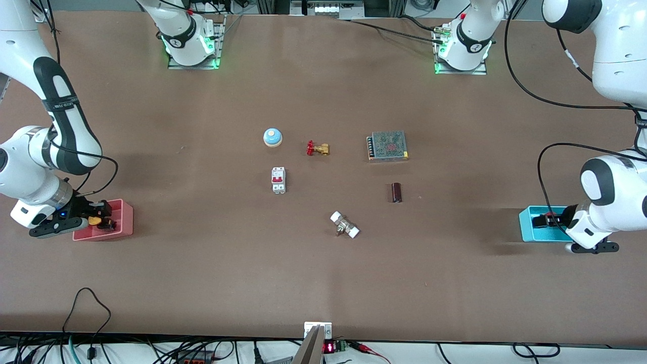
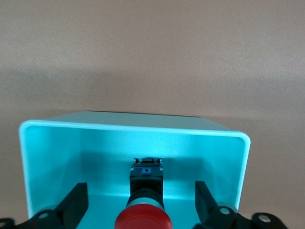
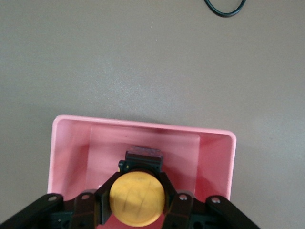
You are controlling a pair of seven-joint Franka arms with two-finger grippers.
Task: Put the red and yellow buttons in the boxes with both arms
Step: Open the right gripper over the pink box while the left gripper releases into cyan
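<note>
Right gripper (image 3: 137, 202): fingers letting go of yellow button (image 3: 137, 198), over pink box (image 3: 71, 143) at the right arm's end of the desk (image 1: 323, 278).
Left gripper (image 2: 140, 207): fingers spread wide, apart from red button (image 2: 144, 217) between them.
Red button: inside cyan box (image 2: 138, 130), at the left arm's end of the desk.

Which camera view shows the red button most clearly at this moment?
The left wrist view: the red button sits inside the cyan box, between the open left gripper fingers, which do not touch it. The front view shows the box with the gripper over it; the button is mostly hidden. The right wrist view does not show it.
</note>
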